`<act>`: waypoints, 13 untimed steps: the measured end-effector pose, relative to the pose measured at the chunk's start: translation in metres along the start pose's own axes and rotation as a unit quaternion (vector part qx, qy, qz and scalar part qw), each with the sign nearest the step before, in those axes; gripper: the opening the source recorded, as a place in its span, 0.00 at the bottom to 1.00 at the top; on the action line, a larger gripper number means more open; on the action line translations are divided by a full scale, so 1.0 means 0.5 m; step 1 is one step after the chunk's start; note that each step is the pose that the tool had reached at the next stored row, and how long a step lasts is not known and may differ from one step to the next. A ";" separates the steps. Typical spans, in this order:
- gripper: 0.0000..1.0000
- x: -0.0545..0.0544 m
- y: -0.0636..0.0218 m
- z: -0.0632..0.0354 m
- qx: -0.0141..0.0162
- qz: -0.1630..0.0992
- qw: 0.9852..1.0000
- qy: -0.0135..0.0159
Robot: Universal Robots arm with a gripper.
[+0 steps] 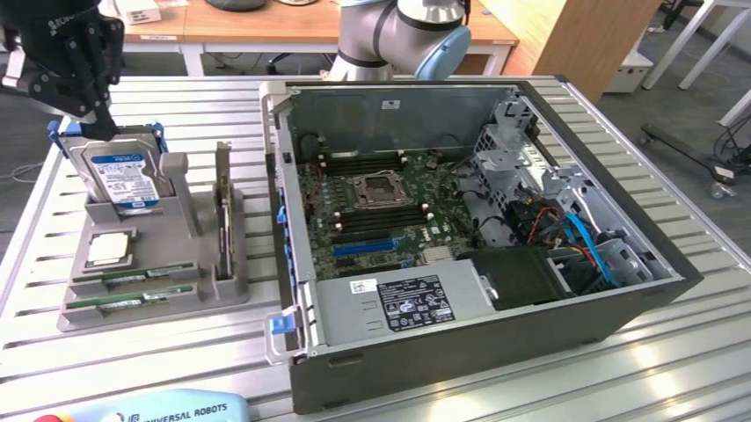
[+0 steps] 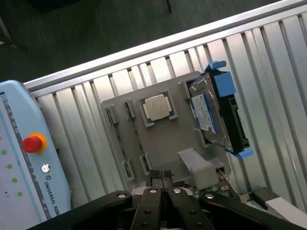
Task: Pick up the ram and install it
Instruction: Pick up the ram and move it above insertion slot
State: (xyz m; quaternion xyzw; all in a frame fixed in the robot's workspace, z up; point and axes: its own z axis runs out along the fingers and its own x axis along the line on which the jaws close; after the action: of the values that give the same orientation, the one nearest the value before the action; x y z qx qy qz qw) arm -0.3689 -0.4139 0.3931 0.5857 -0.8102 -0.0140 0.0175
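- While the black pincer (image 1: 101,130) hangs shut and empty over the far end of the grey plastic holder (image 1: 200,264), the thin green ram stick (image 1: 129,300) lies slotted at its near end.
- Its long axis runs left-right across the exterior view.

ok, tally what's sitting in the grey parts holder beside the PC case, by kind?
ram sticks: 2
hard drive: 1
processor chip: 1
expansion card: 1
Total: 5
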 end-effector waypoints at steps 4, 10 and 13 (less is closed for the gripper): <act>0.10 0.000 0.000 0.000 0.000 -0.024 1.000 0.001; 0.10 0.000 0.000 0.000 0.001 -0.060 0.998 0.004; 0.10 0.000 0.000 0.000 0.001 -0.078 0.997 0.005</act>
State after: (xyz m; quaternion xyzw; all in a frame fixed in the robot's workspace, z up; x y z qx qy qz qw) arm -0.3690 -0.4138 0.3931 0.6470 -0.7621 -0.0115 0.0195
